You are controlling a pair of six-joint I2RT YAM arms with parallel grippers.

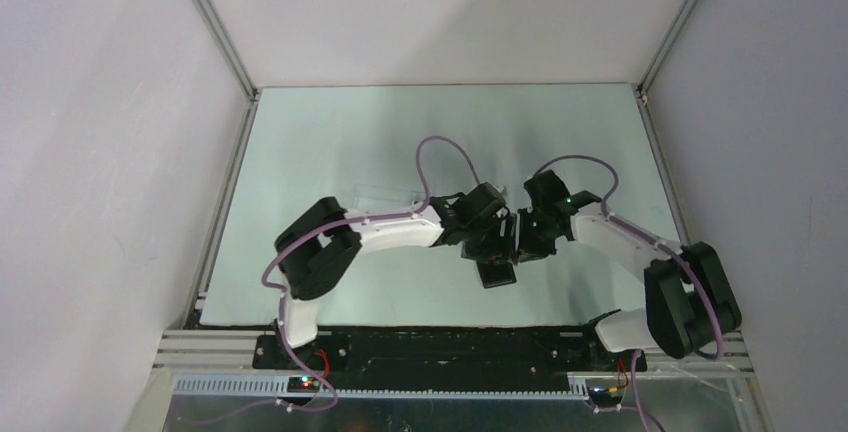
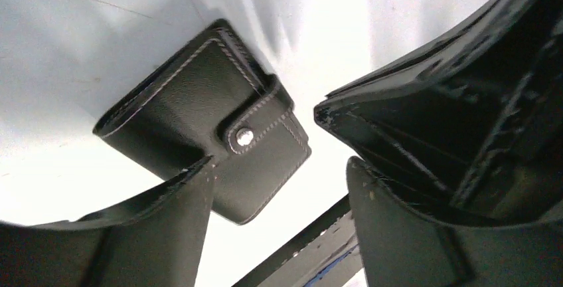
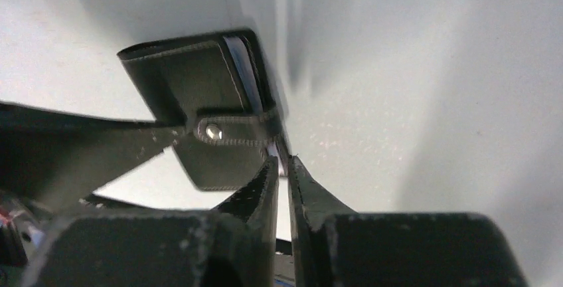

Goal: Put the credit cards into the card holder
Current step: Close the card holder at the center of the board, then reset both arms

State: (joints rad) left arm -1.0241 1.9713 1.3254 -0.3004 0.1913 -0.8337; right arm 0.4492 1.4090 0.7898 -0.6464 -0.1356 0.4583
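The folded black card holder (image 2: 199,114), snap tab fastened, is at the middle of the pale table (image 2: 60,48), just near of where both tools meet. The left tool (image 2: 279,167) stands apart, its left finger crossing in front of the holder's near edge. The right tool (image 3: 283,166) is almost together, tips at the holder's right edge; whether it pinches that edge I cannot tell

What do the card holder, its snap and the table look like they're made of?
Card holder: black leather or faux leather with a matte finish, going by the fine grain and the pale contrast stitching along the edges. Snap: likely metal, since it is shiny silver with a bright glint. Table: smooth, pale and faintly glossy with soft reflections, perhaps laminate or plastic; I can't tell more.
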